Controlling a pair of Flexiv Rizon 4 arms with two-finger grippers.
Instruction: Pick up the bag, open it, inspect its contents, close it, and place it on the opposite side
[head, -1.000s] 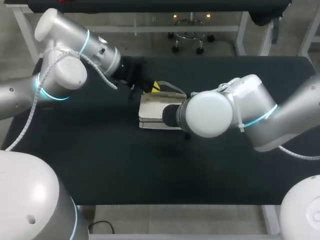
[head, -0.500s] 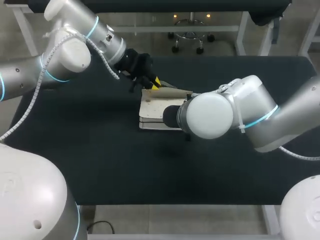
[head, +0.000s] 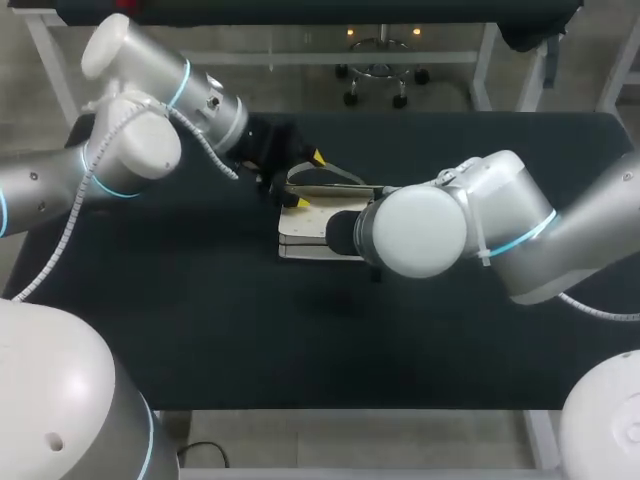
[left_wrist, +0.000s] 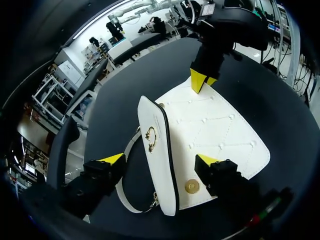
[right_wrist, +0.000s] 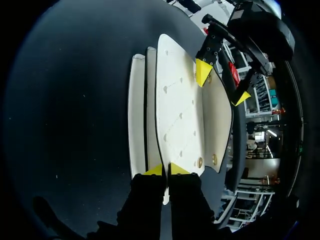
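Note:
A white quilted bag (head: 305, 228) lies flat at the middle of the black table (head: 200, 320). Its flap (left_wrist: 156, 150) stands raised on edge, with a gold clasp on it and a gold snap (left_wrist: 191, 187) on the body below. My left gripper (left_wrist: 160, 160) is open wide, one yellow tip on each side of the flap, neither touching it. It also shows in the head view as the left gripper (head: 309, 180). My right gripper (right_wrist: 165, 170) is shut on the bag's opposite edge. The right arm's wrist hides that gripper in the head view.
The bag's white strap (left_wrist: 131, 200) loops on the table beside the flap, under my left gripper. My right arm's bulky wrist (head: 430, 225) hangs over the bag's right end. Bare black tabletop lies in front of the bag and to its left.
My left gripper, shut at the flap a second ago, lifted it, then opened wide and let it go. The flap now stands raised. The right arm has kept still.

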